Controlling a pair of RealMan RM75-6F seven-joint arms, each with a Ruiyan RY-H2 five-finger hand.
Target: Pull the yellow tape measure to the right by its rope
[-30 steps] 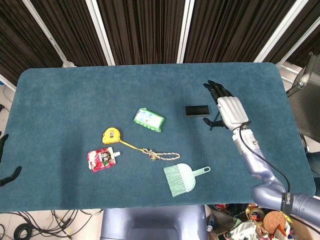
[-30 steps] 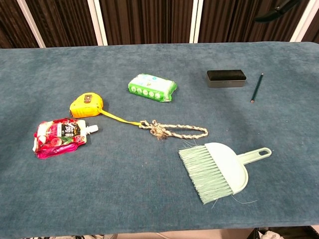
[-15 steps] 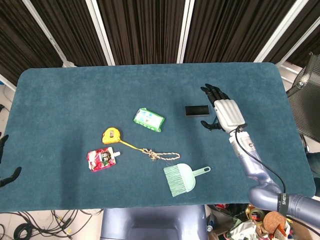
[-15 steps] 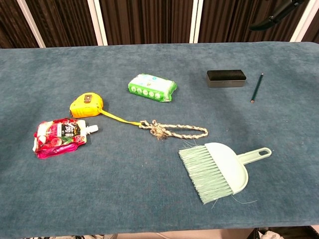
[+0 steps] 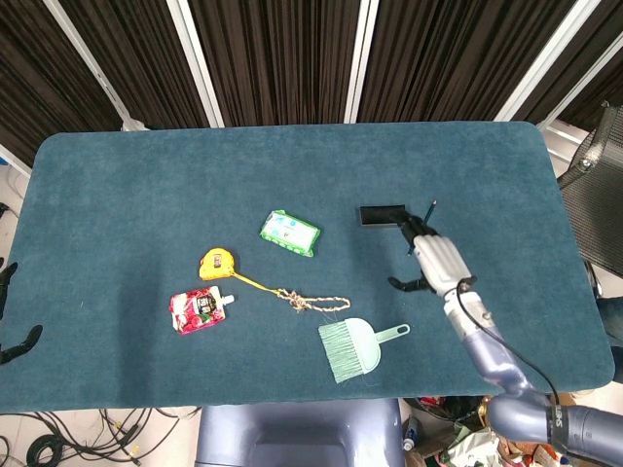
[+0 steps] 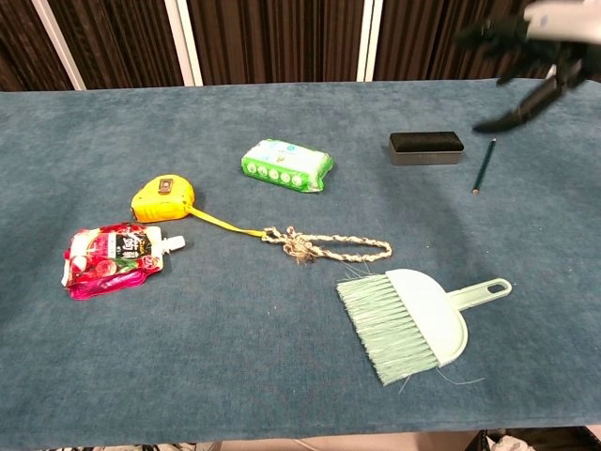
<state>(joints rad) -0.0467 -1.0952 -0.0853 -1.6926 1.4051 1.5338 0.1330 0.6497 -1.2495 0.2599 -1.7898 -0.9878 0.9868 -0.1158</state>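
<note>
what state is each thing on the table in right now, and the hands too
yellow tape measure: flat on the cloth, tape partly drawn out to the rope
rope: slack, knotted, ungripped
right hand: raised, fingers apart, holding nothing
left hand: only dark fingertips show
red pouch: lying flat, capped
green packet: lying flat
brush: lying flat
pencil: lying flat
black block: resting flat
</note>
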